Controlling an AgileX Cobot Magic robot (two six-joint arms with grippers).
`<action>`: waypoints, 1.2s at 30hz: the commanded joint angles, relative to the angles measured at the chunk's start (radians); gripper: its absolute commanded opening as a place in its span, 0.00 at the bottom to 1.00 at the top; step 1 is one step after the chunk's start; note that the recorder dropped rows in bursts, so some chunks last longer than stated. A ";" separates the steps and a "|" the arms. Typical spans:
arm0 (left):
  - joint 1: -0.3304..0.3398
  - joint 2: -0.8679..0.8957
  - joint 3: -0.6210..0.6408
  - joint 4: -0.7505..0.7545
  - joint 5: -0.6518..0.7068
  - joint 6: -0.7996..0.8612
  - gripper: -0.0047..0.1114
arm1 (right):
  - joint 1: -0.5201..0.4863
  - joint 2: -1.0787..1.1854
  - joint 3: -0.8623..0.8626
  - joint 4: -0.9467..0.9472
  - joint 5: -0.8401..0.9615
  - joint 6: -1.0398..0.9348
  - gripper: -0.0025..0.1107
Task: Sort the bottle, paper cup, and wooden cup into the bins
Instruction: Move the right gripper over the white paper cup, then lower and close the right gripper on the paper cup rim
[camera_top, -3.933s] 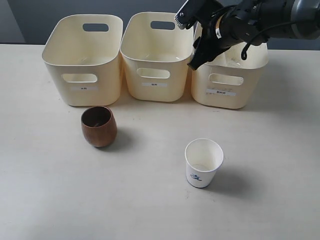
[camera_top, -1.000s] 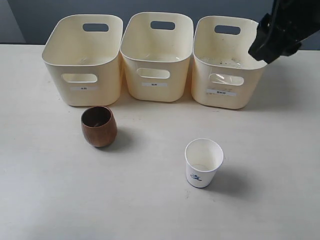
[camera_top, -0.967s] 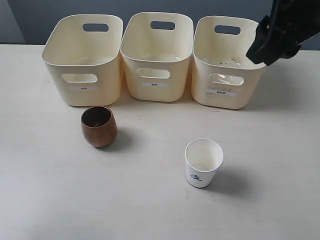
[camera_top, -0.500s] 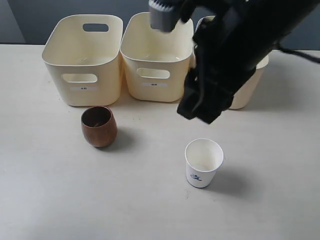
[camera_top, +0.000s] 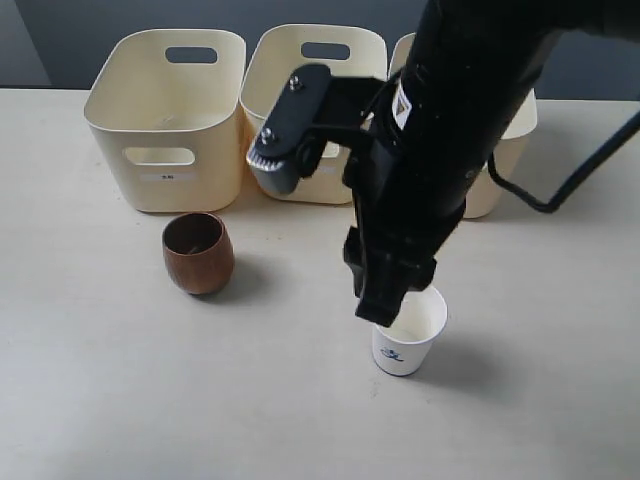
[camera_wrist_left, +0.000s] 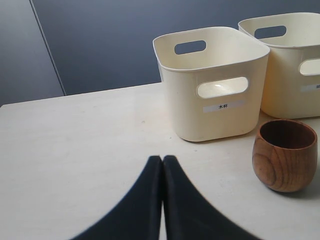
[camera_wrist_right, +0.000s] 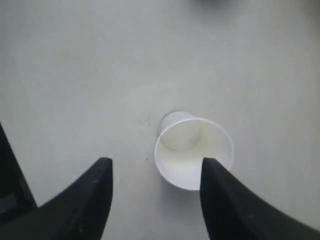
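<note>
The white paper cup (camera_top: 412, 338) stands upright on the table, its rim partly covered by my right arm (camera_top: 440, 150). In the right wrist view my right gripper (camera_wrist_right: 156, 164) hovers open above the paper cup (camera_wrist_right: 194, 150), which lies close to one fingertip (camera_wrist_right: 210, 167). The brown wooden cup (camera_top: 198, 252) stands in front of the left bin (camera_top: 120, 130). My left gripper (camera_wrist_left: 163, 159) is shut on nothing, well above the table, with the wooden cup (camera_wrist_left: 285, 155) off to one side. No bottle is in view.
Three cream bins stand in a row at the back: the left one, the middle bin (camera_top: 300, 100) and the right bin (camera_top: 512, 130), mostly hidden by my right arm. A dark wall rises behind them.
My right arm has swung from beside the right bin across the table to above the paper cup. Both cups stay where they were.
</note>
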 joint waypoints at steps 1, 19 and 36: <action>-0.004 -0.005 0.001 0.000 0.000 -0.002 0.04 | 0.001 -0.008 0.113 -0.041 0.003 0.001 0.48; -0.004 -0.005 0.001 0.000 0.000 -0.002 0.04 | 0.001 0.008 0.157 0.000 0.003 -0.048 0.48; -0.004 -0.005 0.001 0.000 0.000 -0.002 0.04 | 0.001 0.114 0.157 -0.045 -0.079 -0.094 0.48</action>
